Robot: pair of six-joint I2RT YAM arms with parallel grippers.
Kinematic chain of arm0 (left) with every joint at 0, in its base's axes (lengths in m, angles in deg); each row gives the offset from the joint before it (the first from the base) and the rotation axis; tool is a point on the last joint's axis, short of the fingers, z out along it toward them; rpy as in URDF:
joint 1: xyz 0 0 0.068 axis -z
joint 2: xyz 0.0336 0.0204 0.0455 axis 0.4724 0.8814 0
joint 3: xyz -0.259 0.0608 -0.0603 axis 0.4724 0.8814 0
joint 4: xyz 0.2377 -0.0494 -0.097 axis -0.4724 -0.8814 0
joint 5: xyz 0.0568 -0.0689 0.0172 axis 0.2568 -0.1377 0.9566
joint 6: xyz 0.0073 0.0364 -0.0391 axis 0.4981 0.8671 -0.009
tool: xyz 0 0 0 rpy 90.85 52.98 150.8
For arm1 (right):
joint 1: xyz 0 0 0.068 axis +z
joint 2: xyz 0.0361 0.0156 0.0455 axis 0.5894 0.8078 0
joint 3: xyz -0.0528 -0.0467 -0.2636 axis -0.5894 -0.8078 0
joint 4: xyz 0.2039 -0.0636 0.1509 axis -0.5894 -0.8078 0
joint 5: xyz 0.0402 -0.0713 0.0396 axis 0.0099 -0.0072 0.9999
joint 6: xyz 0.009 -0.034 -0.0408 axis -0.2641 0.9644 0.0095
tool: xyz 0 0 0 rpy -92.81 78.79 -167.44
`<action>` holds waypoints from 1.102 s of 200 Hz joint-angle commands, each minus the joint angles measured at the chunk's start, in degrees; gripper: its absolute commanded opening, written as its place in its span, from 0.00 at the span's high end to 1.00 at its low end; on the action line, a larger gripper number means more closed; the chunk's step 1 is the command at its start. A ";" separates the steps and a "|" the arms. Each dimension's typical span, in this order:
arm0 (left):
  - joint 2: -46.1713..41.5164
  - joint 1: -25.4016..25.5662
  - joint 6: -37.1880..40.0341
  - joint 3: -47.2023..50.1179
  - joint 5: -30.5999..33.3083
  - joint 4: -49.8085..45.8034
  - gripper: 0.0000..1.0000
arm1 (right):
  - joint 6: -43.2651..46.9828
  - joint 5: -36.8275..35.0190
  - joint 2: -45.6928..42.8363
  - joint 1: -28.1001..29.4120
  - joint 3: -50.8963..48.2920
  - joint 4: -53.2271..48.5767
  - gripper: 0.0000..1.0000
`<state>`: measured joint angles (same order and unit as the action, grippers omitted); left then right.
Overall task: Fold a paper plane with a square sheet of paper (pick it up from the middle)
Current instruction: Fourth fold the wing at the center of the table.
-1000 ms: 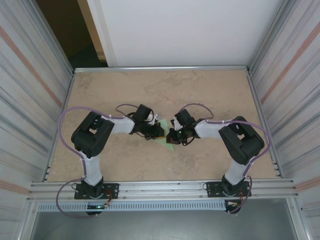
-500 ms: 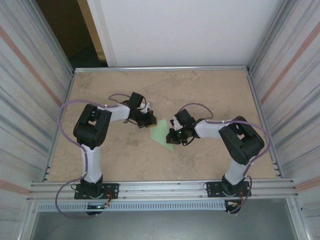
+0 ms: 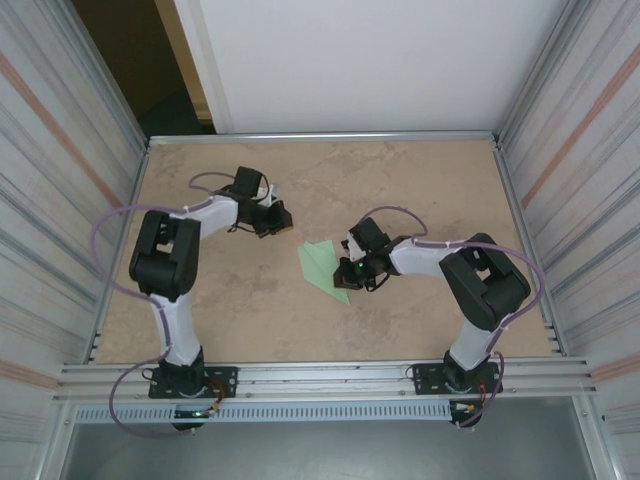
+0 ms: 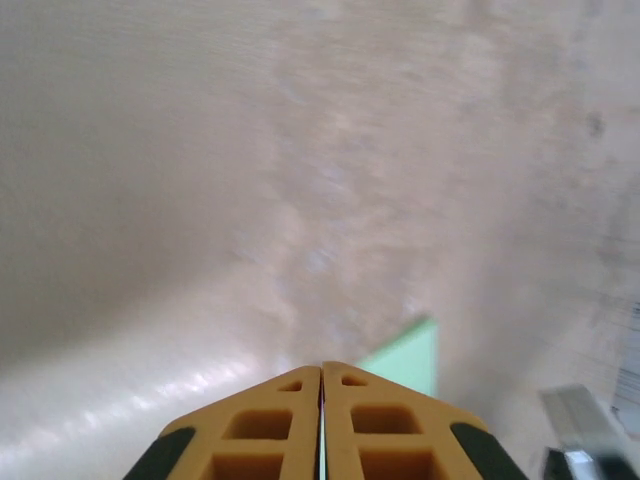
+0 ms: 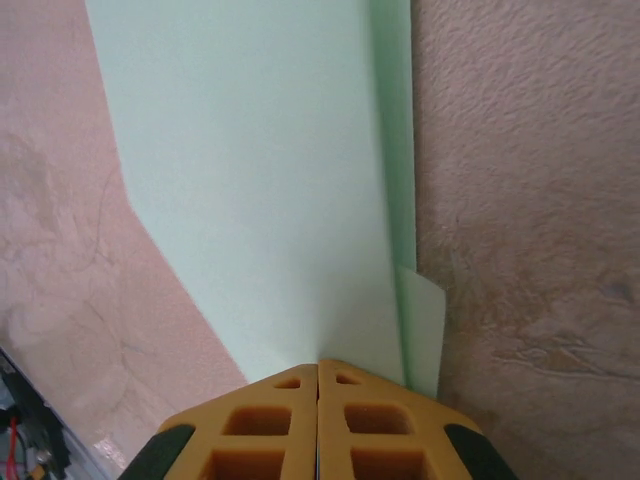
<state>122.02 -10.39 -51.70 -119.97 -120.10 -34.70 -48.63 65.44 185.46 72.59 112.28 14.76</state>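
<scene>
The pale mint-green sheet of paper (image 3: 322, 267) lies on the table's middle, folded into a narrow pointed shape with layered flaps. My right gripper (image 3: 343, 273) is shut, with its tips at the paper's right edge. In the right wrist view the paper (image 5: 270, 170) spreads ahead of the closed right gripper (image 5: 318, 362), a small folded flap (image 5: 422, 330) beside it. My left gripper (image 3: 286, 222) is shut and sits up and left of the paper, apart from it. From the left wrist, the left gripper (image 4: 322, 367) has a green paper corner (image 4: 412, 355) just beyond it.
The tan table (image 3: 420, 180) is walled by metal rails: left (image 3: 118, 250), right (image 3: 525, 250) and back (image 3: 320, 137). Bare tabletop lies behind and in front of the paper. Purple cables loop off both arms.
My left arm has swung up and to the left, away from the paper, uncovering the paper's left part. The right gripper has stayed at the paper's right edge.
</scene>
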 commanded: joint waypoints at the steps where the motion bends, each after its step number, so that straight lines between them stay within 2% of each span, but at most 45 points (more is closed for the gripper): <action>1: -6.91 3.71 -4.32 5.23 0.44 4.23 0.89 | -4.40 0.27 -5.57 -1.21 0.55 3.76 0.85; 41: -7.74 9.72 -11.60 13.98 -1.72 13.67 0.83 | -6.29 -5.63 -11.87 -3.79 -3.16 5.83 0.66; 71: -5.58 11.61 -12.65 14.71 -1.15 15.04 0.83 | -3.89 -2.47 -9.59 -4.75 -2.99 4.55 0.60; 115: -3.36 11.89 -13.17 14.84 -0.20 15.03 0.84 | -0.10 -1.55 -3.43 -1.97 1.65 0.58 0.63; 148: -2.66 11.90 -12.91 15.91 0.69 14.73 0.88 | -0.04 -0.81 -0.29 -1.32 2.34 1.44 0.66; 220: -0.96 12.04 -12.86 17.20 0.54 15.10 0.87 | 1.96 -0.25 4.57 0.12 5.81 1.37 0.74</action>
<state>120.27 1.37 -64.11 -103.51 -120.27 -19.20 -48.83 64.52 188.45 72.06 115.78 17.28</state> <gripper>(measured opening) 0.124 0.265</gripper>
